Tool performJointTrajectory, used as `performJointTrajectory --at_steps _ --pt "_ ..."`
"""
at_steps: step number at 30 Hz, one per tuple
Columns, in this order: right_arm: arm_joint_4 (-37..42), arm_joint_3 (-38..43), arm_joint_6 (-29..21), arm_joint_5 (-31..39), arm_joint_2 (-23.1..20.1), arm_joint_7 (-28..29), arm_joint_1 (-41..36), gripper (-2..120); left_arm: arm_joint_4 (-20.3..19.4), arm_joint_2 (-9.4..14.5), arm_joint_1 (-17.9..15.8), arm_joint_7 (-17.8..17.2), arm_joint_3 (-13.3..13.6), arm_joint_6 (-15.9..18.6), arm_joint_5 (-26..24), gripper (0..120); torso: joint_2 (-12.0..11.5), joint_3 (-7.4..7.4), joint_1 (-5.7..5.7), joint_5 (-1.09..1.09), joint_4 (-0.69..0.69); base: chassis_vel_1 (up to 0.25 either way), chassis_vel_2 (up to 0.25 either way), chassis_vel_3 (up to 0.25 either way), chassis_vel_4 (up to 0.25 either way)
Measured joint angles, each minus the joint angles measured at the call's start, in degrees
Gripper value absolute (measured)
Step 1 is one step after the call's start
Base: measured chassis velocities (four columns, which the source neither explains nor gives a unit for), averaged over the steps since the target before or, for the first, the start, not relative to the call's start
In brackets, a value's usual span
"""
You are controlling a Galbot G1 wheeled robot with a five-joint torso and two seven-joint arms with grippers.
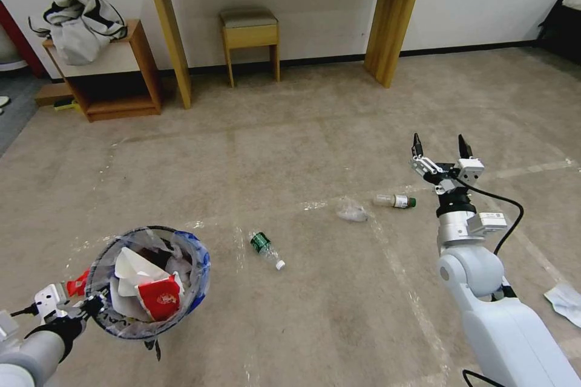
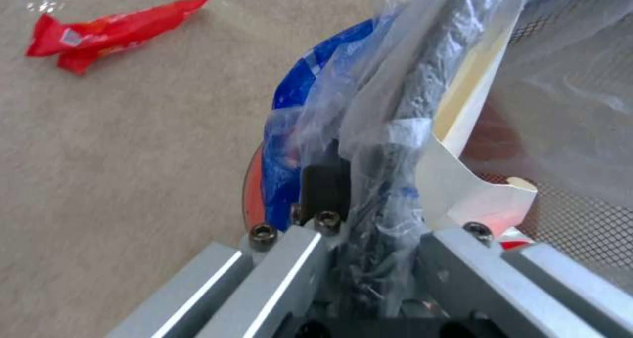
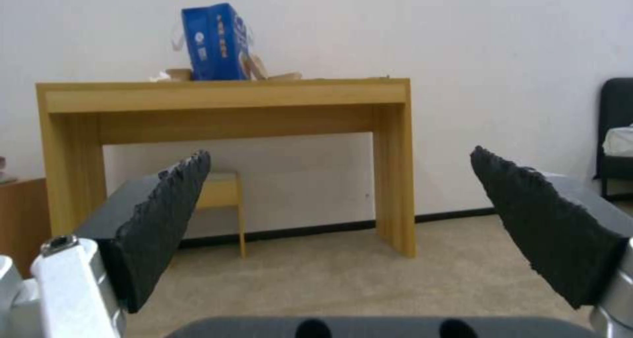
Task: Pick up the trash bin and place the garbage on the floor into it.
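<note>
The trash bin (image 1: 200,266), lined with a clear bag printed in blue, hangs at the lower left with red and white litter inside. My left gripper (image 1: 85,303) is shut on its near rim; in the left wrist view the fingers (image 2: 323,180) clamp the bagged rim (image 2: 409,105). Garbage on the floor: a green-labelled bottle (image 1: 266,249), a green-capped bottle (image 1: 394,200), a crumpled clear scrap (image 1: 351,211), white paper (image 1: 566,302) and a red wrapper (image 2: 112,29). My right gripper (image 1: 440,148) stands open above the floor, just past the green-capped bottle, its pads (image 3: 165,214) wide apart.
A wooden desk (image 1: 169,24) stands against the back wall with a stool (image 1: 249,27) under it and a blue box (image 3: 216,41) on top. A low shelf (image 1: 115,78) with clothes is at the far left. Open carpet lies between me and the desk.
</note>
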Motion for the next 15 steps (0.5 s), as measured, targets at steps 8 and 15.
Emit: performJointTrajectory --at_steps 8,15 --pt "-0.27 -0.2 0.05 -0.11 0.04 0.02 0.04 100 0.1 0.08 -0.1 0.01 -0.02 -0.01 -0.02 0 0.0 0.0 0.0 -0.01 0.0 -0.144 0.144 0.141 -0.146" --pt "-0.61 -0.55 0.4 -0.13 0.24 0.01 0.19 100 0.24 0.16 -0.22 0.02 -0.05 -0.03 -0.08 0 0.0 0.01 0.0 0.0 0.01 -0.108 0.12 0.116 -0.121"
